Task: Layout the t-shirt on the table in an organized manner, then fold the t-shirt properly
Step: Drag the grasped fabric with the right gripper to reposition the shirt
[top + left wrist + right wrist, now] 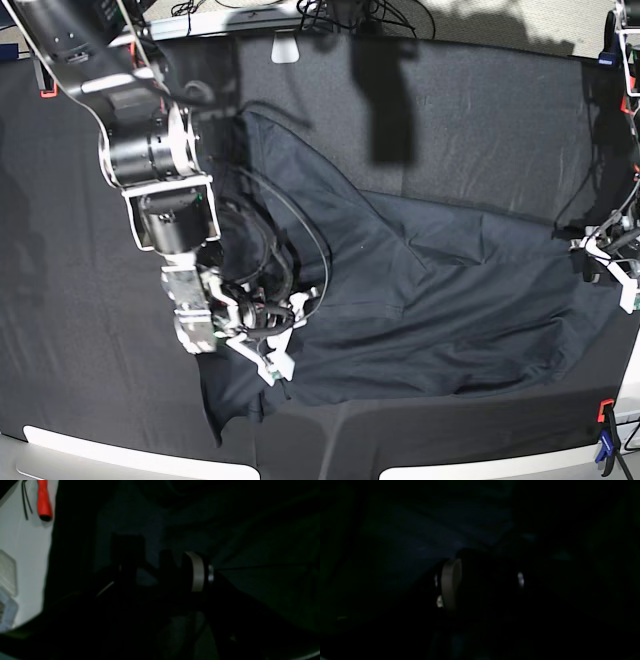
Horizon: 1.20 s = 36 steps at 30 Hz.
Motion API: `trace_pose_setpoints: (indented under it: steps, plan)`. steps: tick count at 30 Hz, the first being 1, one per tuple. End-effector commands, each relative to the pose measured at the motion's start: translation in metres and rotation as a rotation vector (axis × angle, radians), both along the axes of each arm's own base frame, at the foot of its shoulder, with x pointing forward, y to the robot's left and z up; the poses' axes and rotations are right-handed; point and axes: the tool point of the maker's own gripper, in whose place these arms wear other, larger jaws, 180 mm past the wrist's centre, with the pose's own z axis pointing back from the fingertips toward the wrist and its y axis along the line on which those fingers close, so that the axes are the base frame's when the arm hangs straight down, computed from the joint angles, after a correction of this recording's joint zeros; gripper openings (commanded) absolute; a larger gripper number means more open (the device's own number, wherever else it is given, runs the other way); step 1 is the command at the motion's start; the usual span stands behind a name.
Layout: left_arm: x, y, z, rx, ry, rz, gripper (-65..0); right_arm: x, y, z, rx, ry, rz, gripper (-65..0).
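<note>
Nearest me, a red clamp (604, 410) and a blue clamp (604, 450) bite the front rim of the surface (90, 330), well below and in front of the left claw (607, 258).

The right claw (268, 358) is down on the near hem of the t-shirt (420, 300), white fingers (262, 362) touching the cloth. The wrist view is almost black: one pale pad (451, 582) shows and a glint off to its side, but I cannot tell whether this claw is apart or clamped, or whether it has cloth. Black cables (300, 250) loop off the arm just behind the claw.

The t-shirt lies rumpled, not flat. It spreads from the right claw across to the left claw, with a long fold running away from the right claw toward the far side.

The left claw sits above the shirt's other end, over the cloth. In its wrist view the jaws stand part open, one pale pad (197, 572) on one side and dark bluish cloth showing between them; nothing is pinched that I can see. Beyond it, off the surface edge, lies a red handle (43, 498) on a pale tabletop (25, 555).

Far back, another red clamp (47, 92) holds the surface behind the right arm.
</note>
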Motion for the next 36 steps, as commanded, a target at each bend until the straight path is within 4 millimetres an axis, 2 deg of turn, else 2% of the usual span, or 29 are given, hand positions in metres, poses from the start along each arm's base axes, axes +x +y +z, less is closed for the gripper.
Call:
trace_pose_setpoints:
  steps: [1, 4, 6, 11, 14, 23, 26, 31, 36]
  plan:
    - [0.011, 0.008, 0.023, 0.025, -0.065, 0.001, -37.4, 0.013, 0.011, 0.021, 0.029, -0.038, 0.021, -38.5]
    - [0.011, 0.008, 0.023, 0.025, -0.065, 0.001, -37.4, 0.011, 0.021, 0.022, 0.043, -0.036, 0.036, -38.7]
    - [0.011, 0.008, 0.023, 0.025, -0.065, 0.001, -37.4, 0.011, 0.027, 0.023, 0.05, -0.037, 0.043, -41.5]
    - [0.011, 0.008, 0.023, 0.025, -0.065, 0.001, -37.4, 0.017, 0.03, 0.028, 0.074, -0.075, 0.033, -57.3]
    - [0.011, 0.008, 0.023, 0.025, -0.064, 0.001, -37.4, 0.022, 0.025, 0.03, 0.04, -0.107, 0.044, -62.8]
    - [0.011, 0.008, 0.023, 0.025, -0.064, 0.001, -37.4, 0.044, 0.03, 0.073, 0.019, -0.249, 0.071, -63.0]
    - [0.011, 0.008, 0.023, 0.025, -0.065, 0.001, -37.4, 0.043, 0.029, 0.073, 0.009, -0.24, 0.075, -62.8]
    - [0.011, 0.008, 0.023, 0.025, -0.065, 0.001, -37.4, 0.04, 0.032, 0.073, 0.03, -0.22, 0.072, -56.4]
    - [0.011, 0.009, 0.022, 0.025, -0.061, 0.001, -37.4, 0.04, 0.033, 0.074, 0.041, -0.216, 0.071, -56.3]
